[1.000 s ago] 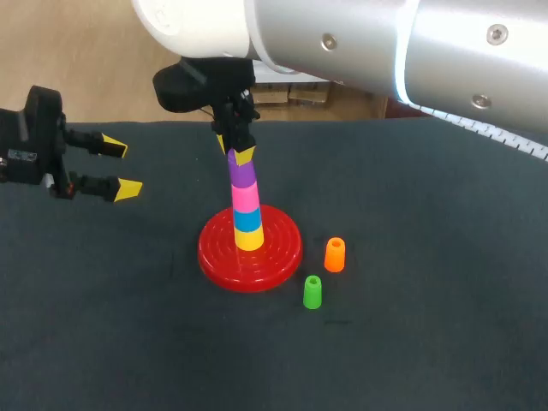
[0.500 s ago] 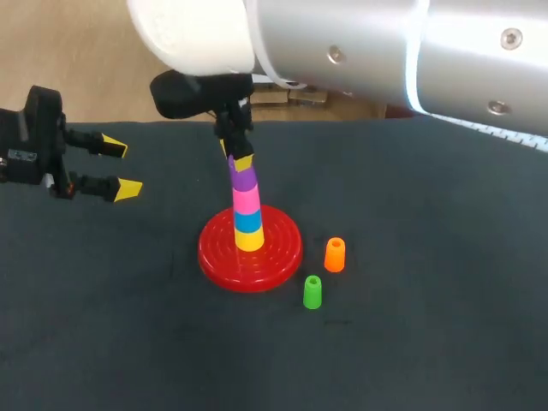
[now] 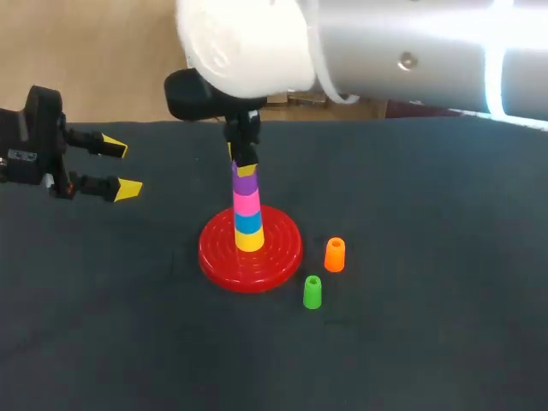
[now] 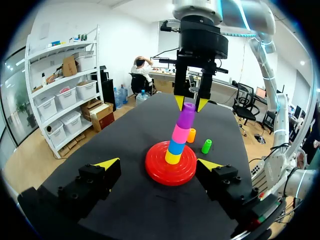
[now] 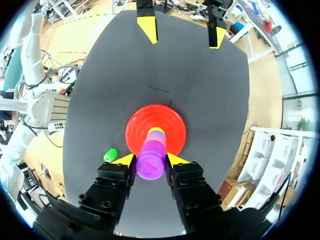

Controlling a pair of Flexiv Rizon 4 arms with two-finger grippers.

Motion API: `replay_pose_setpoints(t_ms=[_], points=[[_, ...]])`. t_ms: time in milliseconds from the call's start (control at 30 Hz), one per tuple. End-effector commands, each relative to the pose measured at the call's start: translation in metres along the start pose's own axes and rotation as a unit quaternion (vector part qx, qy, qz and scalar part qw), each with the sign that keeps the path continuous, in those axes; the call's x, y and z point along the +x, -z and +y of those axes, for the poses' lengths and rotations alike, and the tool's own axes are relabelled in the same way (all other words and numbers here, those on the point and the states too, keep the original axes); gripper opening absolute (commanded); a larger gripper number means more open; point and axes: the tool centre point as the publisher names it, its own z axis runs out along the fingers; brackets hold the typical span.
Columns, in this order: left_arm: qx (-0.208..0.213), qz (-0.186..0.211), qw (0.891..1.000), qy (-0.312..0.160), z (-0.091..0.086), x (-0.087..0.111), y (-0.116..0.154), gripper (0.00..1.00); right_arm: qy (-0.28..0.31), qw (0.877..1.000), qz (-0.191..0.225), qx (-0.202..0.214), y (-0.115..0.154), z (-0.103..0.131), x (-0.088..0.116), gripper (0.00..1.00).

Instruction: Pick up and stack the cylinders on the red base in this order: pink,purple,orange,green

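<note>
On the red base stands a stack of yellow, blue, pink and, at the top, the purple cylinder. My right gripper comes down from above and is shut on the purple cylinder, one finger on each side. In the left wrist view the right gripper pinches the purple cylinder over the base. The orange cylinder and green cylinder stand on the table to the right of the base. My left gripper hangs open at the far left, holding nothing.
The table is covered with a dark cloth. My right arm's thick white link spans the back of the head view above the stack. The green cylinder lies beside the base in the right wrist view.
My right gripper has come down a little with the purple cylinder, which now sits straighter on the pink one. The left arm has not moved.
</note>
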Motion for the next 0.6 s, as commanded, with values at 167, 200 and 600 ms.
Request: replay_pose_setpoints(t_ms=[167, 200, 600], points=[[0.001, -0.002, 1.0, -0.001, 0.002, 0.002, -0.001, 1.0, 0.003, 0.999, -0.009, 0.041, -0.011, 0.0, 0.002, 0.0], [0.001, -0.002, 1.0, -0.001, 0.002, 0.002, -0.001, 1.0, 0.003, 0.999, -0.009, 0.041, -0.011, -0.001, 0.002, 0.0], [0.001, -0.002, 1.0, -0.001, 0.002, 0.002, -0.001, 1.0, 0.048, 0.991, -0.006, 0.122, 0.049, -0.019, 0.002, 1.0]])
